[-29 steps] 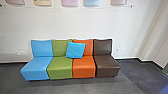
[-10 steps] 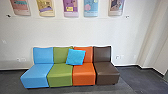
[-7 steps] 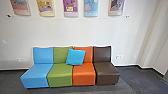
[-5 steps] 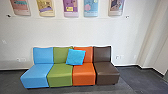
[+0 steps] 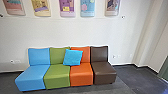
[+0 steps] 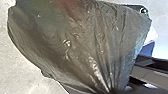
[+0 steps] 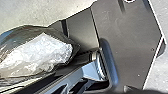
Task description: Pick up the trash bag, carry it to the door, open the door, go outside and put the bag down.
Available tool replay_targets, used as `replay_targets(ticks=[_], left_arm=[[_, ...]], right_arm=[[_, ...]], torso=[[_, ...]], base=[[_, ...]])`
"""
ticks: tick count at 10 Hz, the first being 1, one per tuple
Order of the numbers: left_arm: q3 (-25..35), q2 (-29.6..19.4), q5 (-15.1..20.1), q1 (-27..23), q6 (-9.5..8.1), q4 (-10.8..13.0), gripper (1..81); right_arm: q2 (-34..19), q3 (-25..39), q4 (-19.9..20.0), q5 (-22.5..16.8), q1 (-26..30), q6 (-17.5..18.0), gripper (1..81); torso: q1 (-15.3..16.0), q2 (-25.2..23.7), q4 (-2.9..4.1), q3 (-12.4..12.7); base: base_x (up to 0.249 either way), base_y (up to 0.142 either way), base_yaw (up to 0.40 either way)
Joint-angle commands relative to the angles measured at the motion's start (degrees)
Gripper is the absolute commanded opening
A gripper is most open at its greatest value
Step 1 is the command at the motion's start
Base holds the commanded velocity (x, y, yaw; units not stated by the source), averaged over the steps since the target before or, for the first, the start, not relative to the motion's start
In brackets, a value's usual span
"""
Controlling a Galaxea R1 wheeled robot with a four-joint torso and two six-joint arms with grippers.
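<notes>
Left wrist view: the trash bag (image 6: 75, 37) hung close to me, dark film bulging at one end and its pleats drawn tightly together at the other. I judged that it hung from my left end effector, but how far closed that was I could not tell, nor could I tell how far open my right end effector was. In the right wrist view, whitish crumpled plastic (image 7: 37, 55) lay against dark film (image 7: 27, 30) near my base plate (image 7: 127, 45) and the jointed bar (image 7: 82, 75).

I took the step in hand to be the carry to the door. It called for a steady grip on the gathered neck, the arm kept quiet, and gentle turns, so that the load would not swing into my base or snag and tear on an edge.

Farther off, in the head view, dark floor (image 5: 125, 78) ran across the lower right of the frame. A row of four seats (image 5: 81, 75) spanned the lower middle, with a blue cushion (image 5: 72, 57) leaning across the green and orange backs. Those corners deserved a wide berth. Behind rose the pale wall (image 5: 82, 31), posters (image 5: 87, 7) along the top.
</notes>
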Motion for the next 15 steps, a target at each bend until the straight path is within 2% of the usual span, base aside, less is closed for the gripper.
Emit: replay_targets(ticks=[1,15], left_arm=[[-0.1,-0.1,4.1,-3.2,0.29,0.3,1.0],[-0.2,0.3,4.1,-3.2,0.29,0.4,1.0]], right_arm=[[0.0,0.5,-0.5,-3.3,2.4,-0.1,81.1],[0.2,0.3,-1.1,-3.3,2.1,0.0,81.1]], torso=[[0.0,0.0,0.00,0.0],[0.0,0.0,0.00,0.0]], base=[[0.000,0.000,-0.206],[0.000,0.000,-0.247]])
